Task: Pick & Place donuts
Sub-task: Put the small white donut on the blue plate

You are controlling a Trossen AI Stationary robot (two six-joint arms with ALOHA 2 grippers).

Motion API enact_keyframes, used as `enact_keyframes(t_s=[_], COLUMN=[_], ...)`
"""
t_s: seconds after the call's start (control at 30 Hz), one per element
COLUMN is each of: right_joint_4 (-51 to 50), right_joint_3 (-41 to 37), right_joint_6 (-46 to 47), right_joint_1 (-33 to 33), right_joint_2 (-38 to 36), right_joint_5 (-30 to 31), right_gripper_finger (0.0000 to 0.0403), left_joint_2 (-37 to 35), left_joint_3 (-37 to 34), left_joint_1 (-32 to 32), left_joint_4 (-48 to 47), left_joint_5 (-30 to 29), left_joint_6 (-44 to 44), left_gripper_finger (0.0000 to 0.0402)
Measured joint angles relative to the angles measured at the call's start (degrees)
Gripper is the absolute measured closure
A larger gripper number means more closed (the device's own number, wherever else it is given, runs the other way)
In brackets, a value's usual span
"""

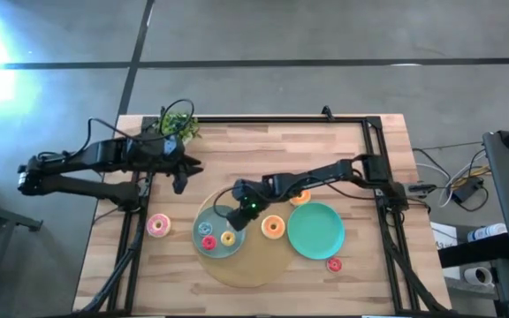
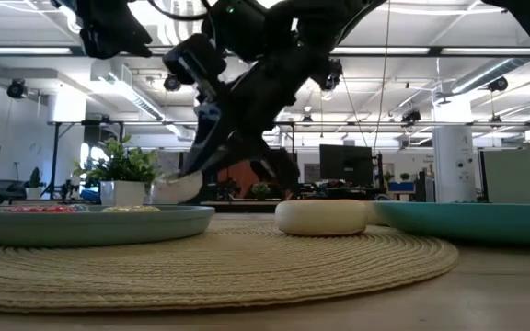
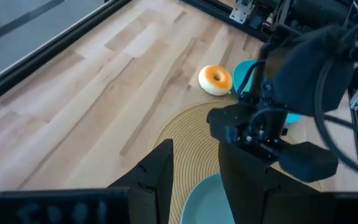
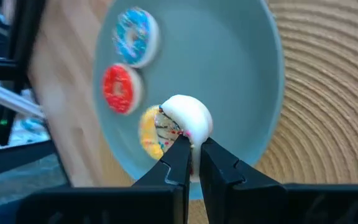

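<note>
My right gripper [image 4: 191, 155] reaches over the grey-blue plate [image 1: 203, 217] and is shut on a pale donut with sprinkles [image 4: 185, 118]. On that plate [image 4: 241, 81] lie a blue-iced donut [image 4: 135, 36], a red one [image 4: 118, 88] and a yellow one [image 4: 149, 134]. An orange donut [image 1: 273, 227] rests on the woven mat [image 1: 246, 265], and another orange one [image 1: 300, 196] sits beyond the green plate [image 1: 316, 231]. A pink donut [image 1: 157, 226] and a red one [image 1: 334, 264] lie on the bare wood. My left gripper [image 1: 182, 177] waits open above the table's left half. My right gripper pinches the pale donut by its rim [image 4: 188, 138] between the two fingertips [image 4: 178, 160], coming slanting down from the table's right. The donut stands on edge at the finger ends, its pale underside toward the wrist camera. In the low view it [image 2: 175, 188] hangs just above the plate's rim [image 2: 90, 221].
A small leafy plant [image 1: 177, 124] stands at the far edge near the left arm. A black frame [image 1: 374, 132] runs along the table's far and side edges. Bare wood lies in the middle far part of the table and at the near right corner.
</note>
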Motion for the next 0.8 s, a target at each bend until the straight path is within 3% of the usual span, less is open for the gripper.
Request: enact_keyframes(t_s=[0.33, 0.8], right_joint_4=[0.01, 0.09], right_joint_3=[1.08, 1.26], right_joint_6=[1.82, -0.44], right_joint_1=[0.63, 0.63], right_joint_2=[1.41, 1.41], right_joint_5=[5.2, 9.26], right_gripper_finger=[0.0378, 0.0245], left_joint_2=[-2.07, -2.31], left_joint_3=[-3.31, -3.31], left_joint_1=[0.0, 0.02], left_joint_4=[2.73, 2.88], left_joint_5=[0.04, 0.04], left_joint_6=[-0.08, 3.37], left_gripper_finger=[0.03, 0.03])
